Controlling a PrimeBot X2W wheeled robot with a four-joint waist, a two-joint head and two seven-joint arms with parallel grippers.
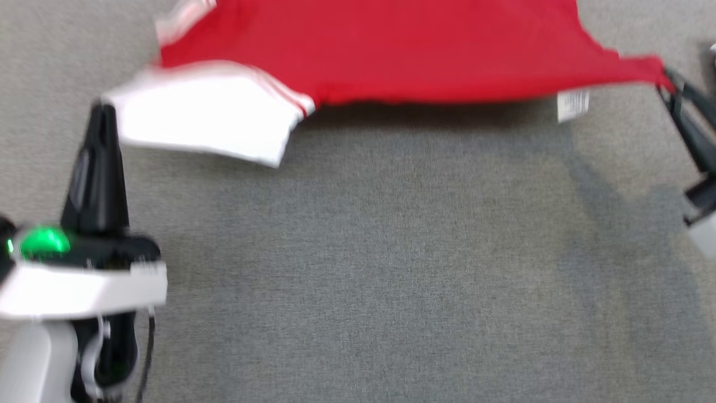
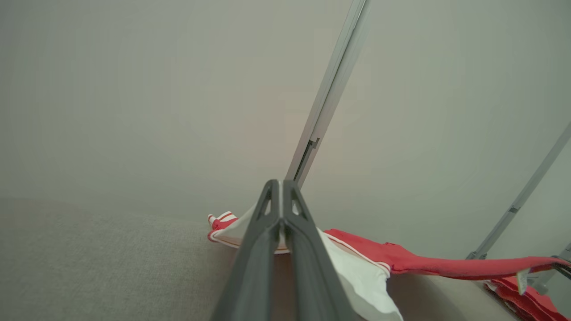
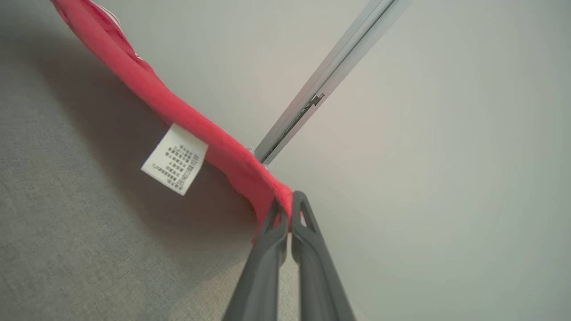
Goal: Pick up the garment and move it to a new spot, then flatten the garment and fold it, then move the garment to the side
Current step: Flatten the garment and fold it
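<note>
Garment [image 1: 419, 50] stretches between left hand [image 1: 102, 110] and right hand [image 1: 669, 79], each clamped on it.

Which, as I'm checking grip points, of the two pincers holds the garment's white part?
The left pincer: it clamps the white sleeve, whereas the right pincer pinches the red edge near the care label.

Left gripper [image 1: 102, 109]: long black fingers [image 1: 98, 168]; white wrist housing [image 1: 84, 288] with green light [image 1: 42, 242]; dark cable [image 1: 148, 347].
</note>
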